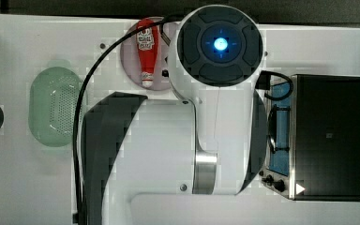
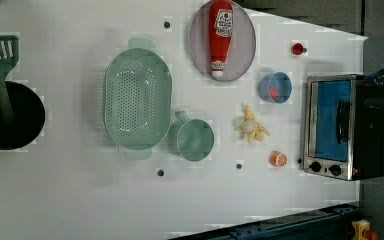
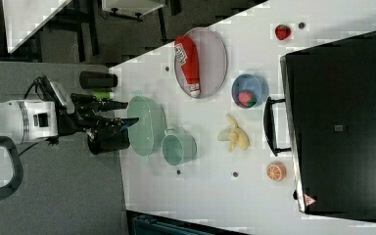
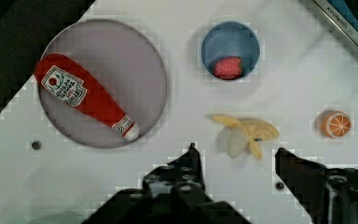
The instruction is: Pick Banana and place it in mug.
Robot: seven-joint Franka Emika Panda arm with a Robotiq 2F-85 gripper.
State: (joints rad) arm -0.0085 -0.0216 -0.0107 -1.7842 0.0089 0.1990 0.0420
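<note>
The banana (image 2: 251, 127), pale yellow and half peeled, lies on the white table between the mug and the toaster oven; it also shows as banana (image 3: 235, 136) and banana (image 4: 244, 134). The teal mug (image 2: 195, 140) stands upright and empty beside the colander, seen again as mug (image 3: 178, 149). My gripper (image 4: 236, 150) is open with nothing in it; its two dark fingers frame the banana from above, apart from it. In the right view the gripper (image 3: 131, 112) shows by the colander's left rim. The arm covers the banana and mug in the top view.
A pale-green colander (image 2: 137, 97) sits left of the mug in the left view. A grey plate (image 2: 242, 60) carries a ketchup bottle (image 2: 220, 35). A blue bowl (image 2: 275, 87), an orange slice (image 2: 278, 159), a toaster oven (image 2: 340, 127) and a black pan (image 2: 10, 120) ring the area.
</note>
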